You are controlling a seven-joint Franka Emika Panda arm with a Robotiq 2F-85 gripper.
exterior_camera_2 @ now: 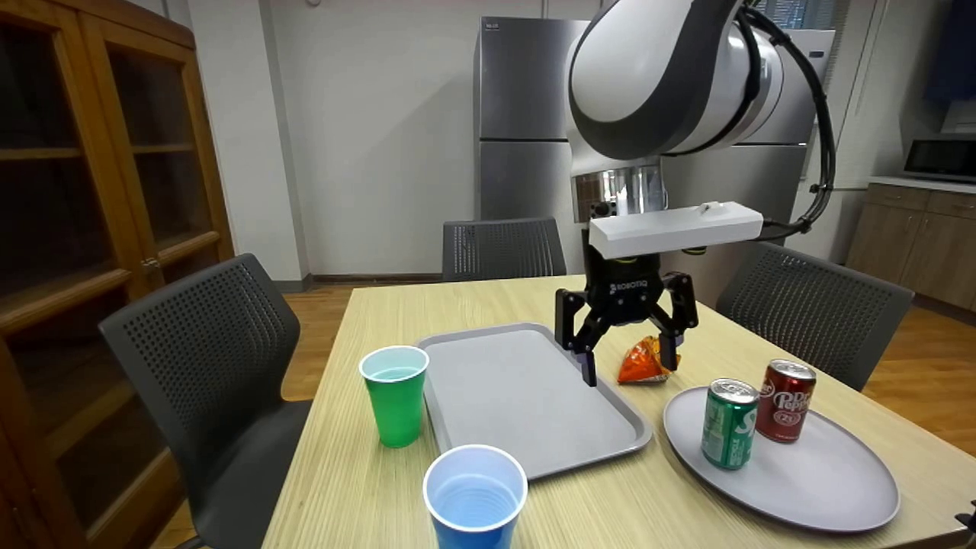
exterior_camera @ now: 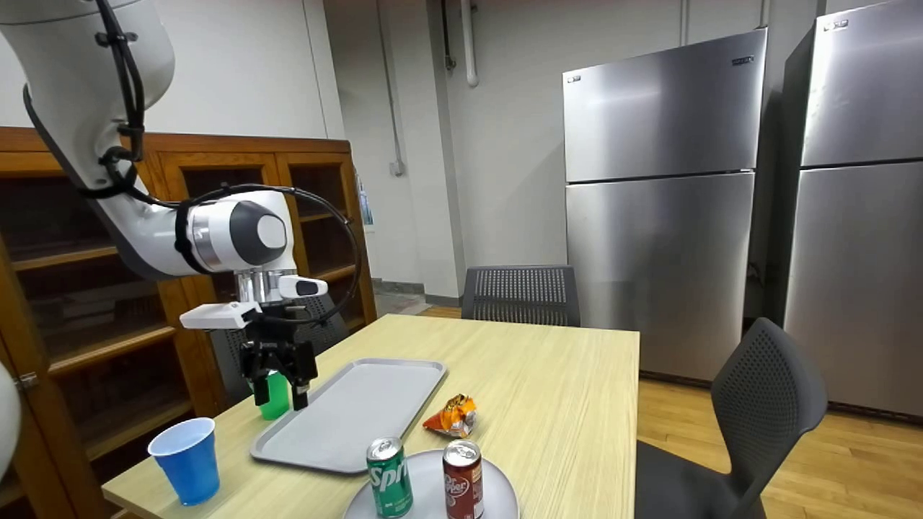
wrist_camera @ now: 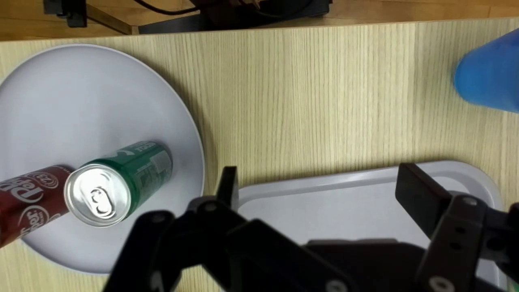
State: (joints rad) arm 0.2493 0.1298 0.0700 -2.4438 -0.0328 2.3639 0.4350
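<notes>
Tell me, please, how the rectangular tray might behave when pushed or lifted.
Pushed, the rectangular tray would probably slide rather than tip, lying flat and low. Its raised rim suggests stiffness. Gripped at one end, its length may make it tilt.

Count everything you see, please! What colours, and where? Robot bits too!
Tray: one, grey, on the table
Table: one, pale yellow, under the tray
Plate: one, grey, on the table
Sprite can: one, green, upright on the plate
Dr Pepper can: one, dark red, upright on the plate
Snack bag: one, mostly orange, beside the tray
Blue cup: one, blue, near the table's edge
Green cup: one, green, beside the tray
Chairs: three, dark grey, around the table
Fridges: two, silver, beyond the table
Cabinet: one, brown, behind a chair
Counter: one, brown and white, far right in an exterior view
Microwave: one, black, on the counter
Arm: one, white and grey, above the table
Gripper: one, black, open above the tray
</notes>
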